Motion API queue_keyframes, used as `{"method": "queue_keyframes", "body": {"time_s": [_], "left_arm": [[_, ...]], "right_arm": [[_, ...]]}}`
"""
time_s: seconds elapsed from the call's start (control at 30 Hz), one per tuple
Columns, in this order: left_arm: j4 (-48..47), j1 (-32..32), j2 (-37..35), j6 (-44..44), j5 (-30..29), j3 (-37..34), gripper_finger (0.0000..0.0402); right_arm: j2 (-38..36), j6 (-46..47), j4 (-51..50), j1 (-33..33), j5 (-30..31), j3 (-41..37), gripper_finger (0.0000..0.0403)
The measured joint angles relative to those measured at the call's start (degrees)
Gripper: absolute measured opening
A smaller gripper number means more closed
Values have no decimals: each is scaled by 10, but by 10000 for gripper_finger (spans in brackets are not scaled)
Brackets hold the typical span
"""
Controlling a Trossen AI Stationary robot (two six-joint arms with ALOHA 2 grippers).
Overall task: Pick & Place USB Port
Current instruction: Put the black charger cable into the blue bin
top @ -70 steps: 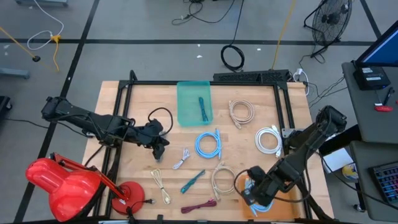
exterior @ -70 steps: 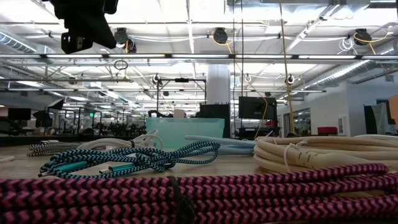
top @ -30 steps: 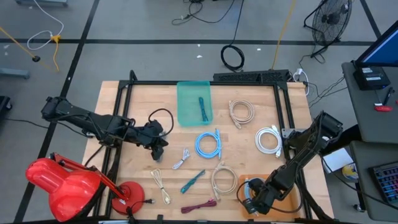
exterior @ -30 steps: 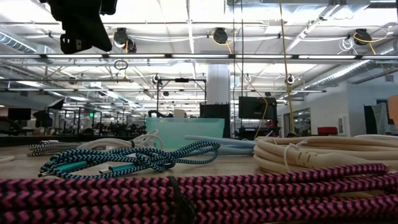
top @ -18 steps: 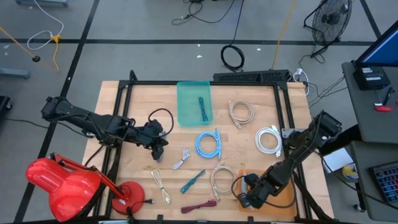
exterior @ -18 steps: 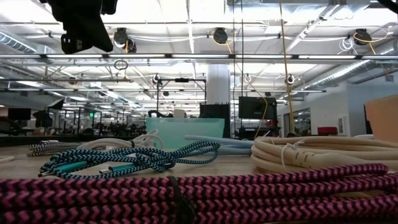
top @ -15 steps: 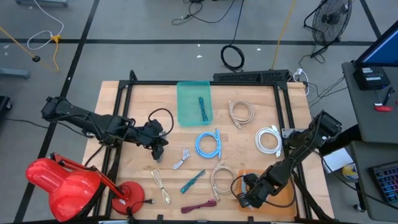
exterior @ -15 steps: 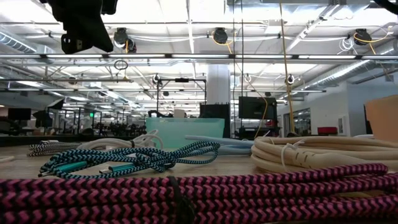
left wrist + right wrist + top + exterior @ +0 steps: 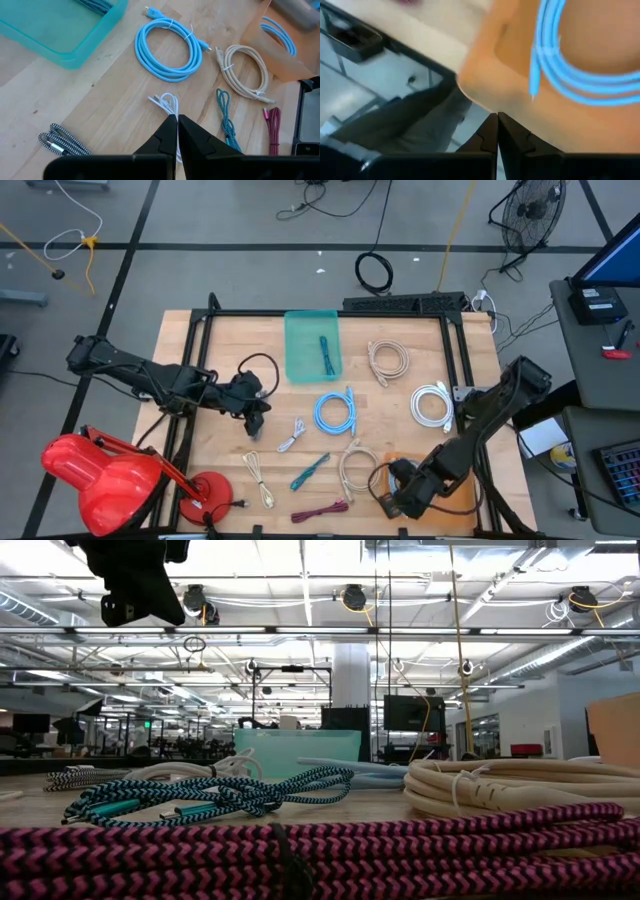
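Sliding leftward along the near edge of the table, the right gripper (image 9: 392, 502) is now lying farther from the orange tray's (image 9: 452, 496) outer side than it did a moment ago; its jaws are pressed fully together and are holding nothing. Just ahead of those jaws, the light-blue cable (image 9: 580, 75) is resting coiled inside the tray, so one piece seems to be already delivered and the tray looks to be staying in place. The left gripper (image 9: 256, 418) is hovering unmoved above the table's left-centre, jaws likewise shut and holding nothing. Directly beyond its tips the small white cable (image 9: 167, 103) is lying; farther ahead are the large blue coil (image 9: 167, 49), the beige coil (image 9: 245, 75), the teal braided cable (image 9: 226, 116) and, off to one side, the teal bin (image 9: 60, 30).
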Motion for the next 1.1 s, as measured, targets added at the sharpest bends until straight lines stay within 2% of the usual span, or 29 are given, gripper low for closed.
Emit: {"method": "queue_keyframes", "body": {"time_s": [0.2,0.3,0.5,0.63,0.83,1.1], "left_arm": [[3,0,0,-5,-9,0,17],[4,0,0,-9,-9,0,17],[5,-1,0,-24,-9,0,17],[5,-6,0,-29,-18,0,17],[9,-13,0,-29,-38,0,17],[-10,-10,0,-41,-73,0,17]], "right_arm": [[-35,-57,-116,-47,112,45,0],[-49,-102,-146,-91,135,45,0],[-50,-218,-168,-206,130,45,0],[-45,-322,-142,-295,74,45,16],[-45,-414,-138,-398,38,45,79],[-46,-467,-138,-470,30,45,163]]}}
